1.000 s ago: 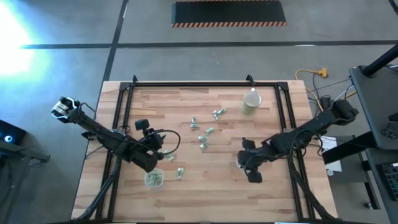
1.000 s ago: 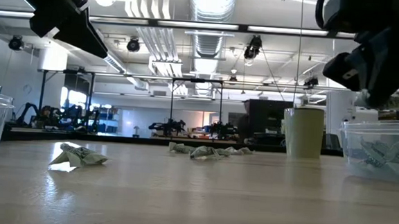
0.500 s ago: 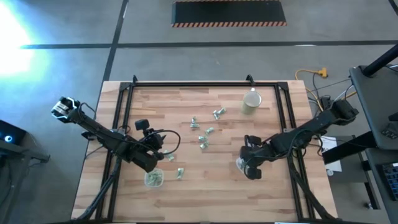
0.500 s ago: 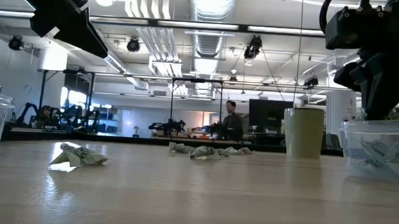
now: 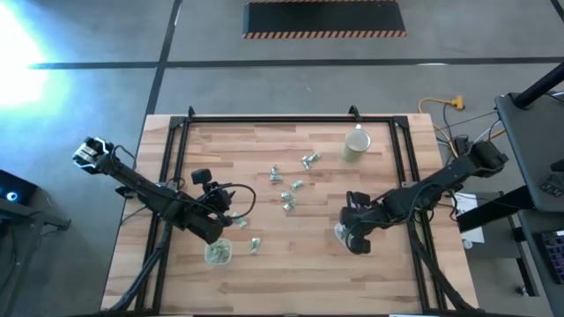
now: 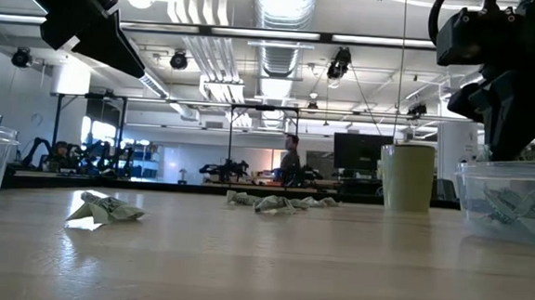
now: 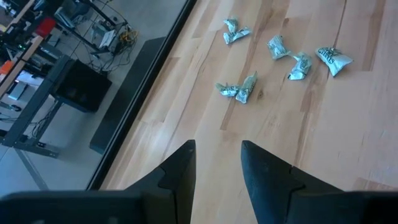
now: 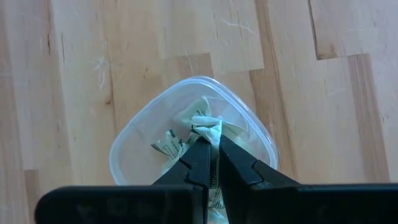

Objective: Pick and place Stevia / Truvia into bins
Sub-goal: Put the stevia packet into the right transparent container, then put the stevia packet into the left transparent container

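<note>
My right gripper (image 5: 354,239) hangs over the right clear bin (image 8: 134,146), shut on one Stevia sachet (image 8: 207,126). More sachets (image 8: 166,147) lie inside that bin. My left gripper (image 7: 217,152) stands open and empty above the wood near the left bin (image 5: 218,254), which holds several sachets. One sachet (image 5: 255,244) lies flat beside the left bin. Several loose sachets (image 5: 289,187) lie flat on the middle of the table, also seen in the left wrist view (image 7: 292,59). My right gripper pinches the crumpled sachet between its two fingertips (image 8: 198,155), and the sachet's white end (image 8: 208,122) sticks out past them. The fingers come from above, pointing steeply down. The sachet is over the bin's opening; whether it touches the sachets below, I cannot tell.
A beige round cup (image 5: 356,145) stands at the far right of the table. Black frame rails (image 5: 176,167) run along the left, right and far sides. Bare wood lies along the near edge between the two bins. A person walks in the room beyond the table (image 6: 291,159).
My right gripper has tipped to point more steeply down and has shifted slightly over the right bin, with the sachet still between its fingers. It has kept still for the last half second.
</note>
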Robot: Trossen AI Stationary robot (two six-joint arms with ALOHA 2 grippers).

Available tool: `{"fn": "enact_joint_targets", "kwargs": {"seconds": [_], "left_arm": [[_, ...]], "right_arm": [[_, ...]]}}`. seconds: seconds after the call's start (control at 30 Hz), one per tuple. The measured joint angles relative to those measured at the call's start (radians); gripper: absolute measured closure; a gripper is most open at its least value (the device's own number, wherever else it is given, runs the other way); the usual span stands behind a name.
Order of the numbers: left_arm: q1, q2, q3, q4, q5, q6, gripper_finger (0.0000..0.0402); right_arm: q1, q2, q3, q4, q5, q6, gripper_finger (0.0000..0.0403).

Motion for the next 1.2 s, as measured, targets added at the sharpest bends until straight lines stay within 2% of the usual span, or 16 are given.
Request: {"fn": "enact_joint_targets", "kwargs": {"seconds": [0.33,0.53,0.6,0.7,0.97,1.2], "left_arm": [[0.000,0.000,0.000,0.000,0.000,0.000,0.0291],[0.000,0.000,0.000,0.004,0.003,0.000,0.0291],[0.000,0.000,0.000,0.012,0.033,0.004,0.0291],[0.002,0.000,0.000,0.035,0.133,0.034,0.0291],[0.063,0.000,0.012,0.079,0.538,0.163,0.0291],[0.163,0.014,0.017,0.200,0.748,0.274,0.0291]], "right_arm": [[0.000,0.000,0.000,0.003,-0.002,0.006,0.0310],[0.000,-0.011,0.020,-0.010,-0.058,0.004,0.0291],[0.003,-0.027,0.032,-0.015,-0.060,0.003,0.0289],[0.011,-0.054,0.051,-0.015,-0.053,-0.011,0.0292],[0.069,-0.131,0.075,0.027,0.049,-0.125,0.0307],[0.090,-0.156,0.076,0.130,0.055,-0.260,0.0320]]}}
